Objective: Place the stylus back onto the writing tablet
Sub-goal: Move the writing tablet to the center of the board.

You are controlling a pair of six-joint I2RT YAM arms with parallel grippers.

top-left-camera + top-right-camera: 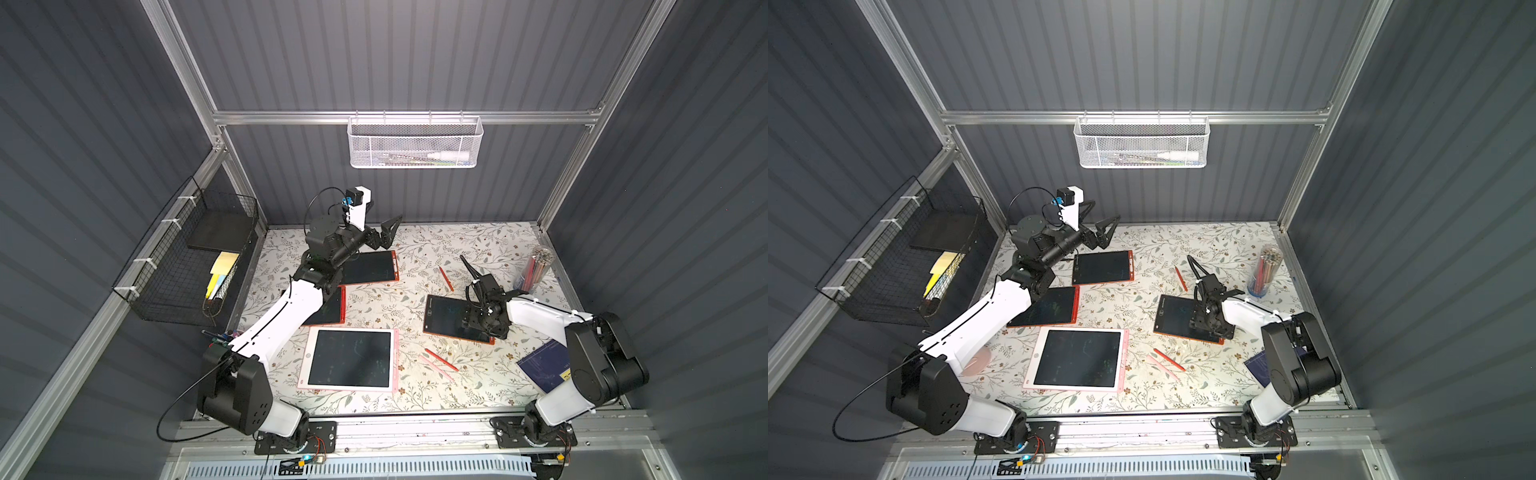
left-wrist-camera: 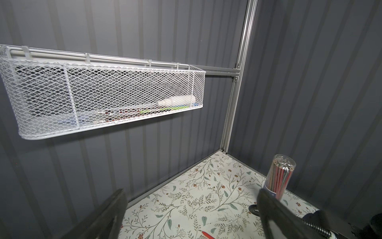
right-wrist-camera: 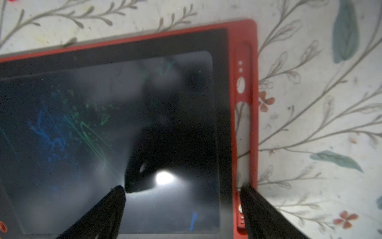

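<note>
A red-framed writing tablet [image 1: 444,316] [image 1: 1173,313] lies right of centre on the floral table. My right gripper [image 3: 183,189] hangs open just above it. One fingertip [image 3: 118,193] is over the dark screen [image 3: 103,124], and the jaws hold nothing. The tablet's side slot [image 3: 244,124] is bare. One red stylus [image 1: 446,278] [image 1: 1180,278] lies behind this tablet. Another red stylus [image 1: 441,359] and a pink stylus [image 1: 436,368] lie in front of it. My left gripper [image 1: 384,220] [image 2: 191,192] is raised at the back left, open and empty.
Two more red tablets [image 1: 372,268] [image 1: 330,309] and a pink tablet [image 1: 351,359] lie left of centre. A clear pencil tube [image 1: 534,270] stands back right and a blue notebook [image 1: 544,365] lies front right. A white mesh basket [image 1: 413,143] and a black wire basket [image 1: 195,257] hang on the walls.
</note>
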